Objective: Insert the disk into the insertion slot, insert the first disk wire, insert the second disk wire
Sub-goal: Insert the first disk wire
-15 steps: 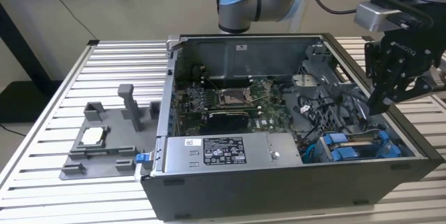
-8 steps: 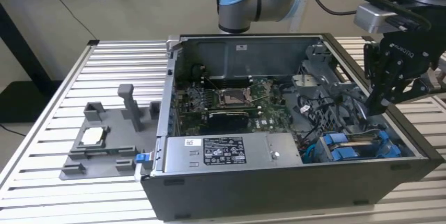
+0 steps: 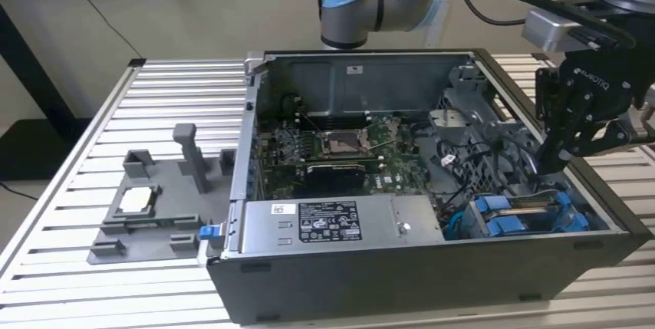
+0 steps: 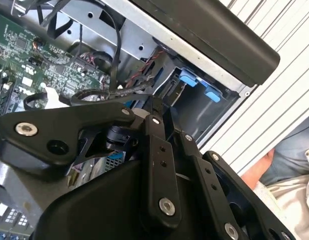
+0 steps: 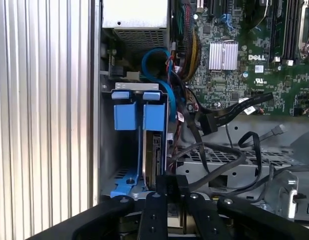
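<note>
The disk stands on edge inside the insertion slot, a dark metal bay with blue tabs at the case's near corner on the exterior view's right. In the first wrist view the disk shows edge-on behind the blue tabs of the slot. My gripper hangs just above and behind the bay, among loose black wires. Its fingers look pressed together, and I cannot tell whether a wire is pinched between them. In the second wrist view the gripper points toward the slot's blue tabs.
The open case holds a green motherboard, a silver labelled power-supply box and tangled black cables. A grey fixture with a small chip lies on the slatted table at the exterior view's left. A person's sleeve is nearby.
</note>
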You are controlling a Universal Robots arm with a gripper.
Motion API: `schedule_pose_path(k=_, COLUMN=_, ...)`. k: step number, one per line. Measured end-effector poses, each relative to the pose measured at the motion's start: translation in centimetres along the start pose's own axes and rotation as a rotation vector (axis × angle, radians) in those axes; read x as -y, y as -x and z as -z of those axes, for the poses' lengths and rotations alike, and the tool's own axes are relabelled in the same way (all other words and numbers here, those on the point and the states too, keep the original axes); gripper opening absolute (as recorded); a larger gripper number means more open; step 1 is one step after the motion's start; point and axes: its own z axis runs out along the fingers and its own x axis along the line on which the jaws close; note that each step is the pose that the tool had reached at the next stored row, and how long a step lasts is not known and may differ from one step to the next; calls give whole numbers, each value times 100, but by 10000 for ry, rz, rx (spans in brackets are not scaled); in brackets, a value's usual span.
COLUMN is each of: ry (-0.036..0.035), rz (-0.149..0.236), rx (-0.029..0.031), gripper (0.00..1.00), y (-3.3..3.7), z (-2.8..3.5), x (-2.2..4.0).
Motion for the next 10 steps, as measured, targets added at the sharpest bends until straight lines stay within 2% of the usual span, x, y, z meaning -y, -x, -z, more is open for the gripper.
schedule_pose_path(k=8, ry=617, rz=42, rx=11, gripper=19, y=-117, z=-15, x=40)
schedule_pose_path(k=10, ry=723, rz=48, rx=13, gripper=19, y=-131, z=-25, x=50)
